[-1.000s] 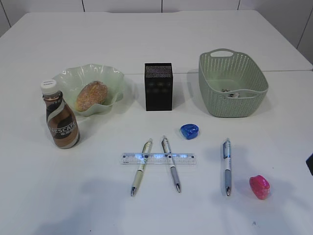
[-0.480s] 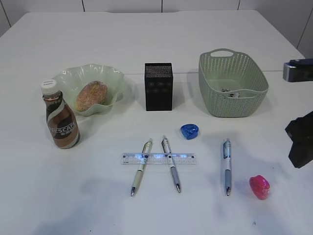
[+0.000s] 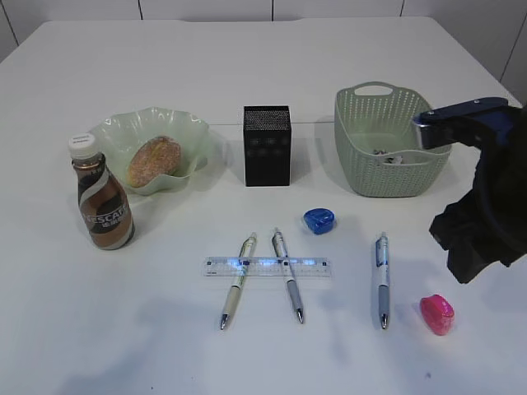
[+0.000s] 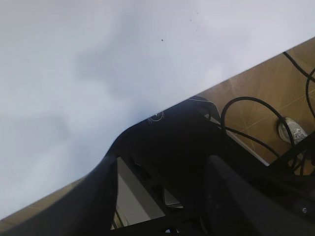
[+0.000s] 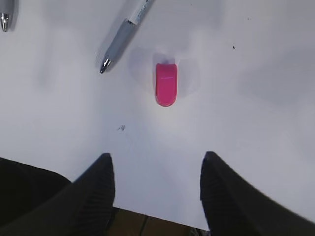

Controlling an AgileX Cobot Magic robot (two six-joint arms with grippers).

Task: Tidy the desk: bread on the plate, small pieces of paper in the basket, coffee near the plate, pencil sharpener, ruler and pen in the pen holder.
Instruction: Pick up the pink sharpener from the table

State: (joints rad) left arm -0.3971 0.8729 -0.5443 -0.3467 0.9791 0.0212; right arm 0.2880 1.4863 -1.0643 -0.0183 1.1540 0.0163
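Desk [image 3: 263,74] half tidied; both grippers parted wide, empty.
Sugared bun [image 3: 154,160] sits in ruffled green plate [image 3: 183,130], upper left; Nescafe bottle [image 3: 101,195] just beside it. Black mesh holder [image 3: 267,146] center, basket [image 3: 390,141] upper right with paper scraps. Count: 3 pens [image 3: 238,281], 1 clear ruler [image 3: 266,267] crossing 2 of them, 2 sharpeners: blue [image 3: 319,220], pink [image 3: 436,313]. Right gripper [image 5: 156,189] frames pink close; left gripper [image 4: 160,196], seen only by its wrist, hangs at desk edge.

Glossy, seemingly plastic pink sharpener [image 5: 166,83]; matt desk [image 3: 247,66]
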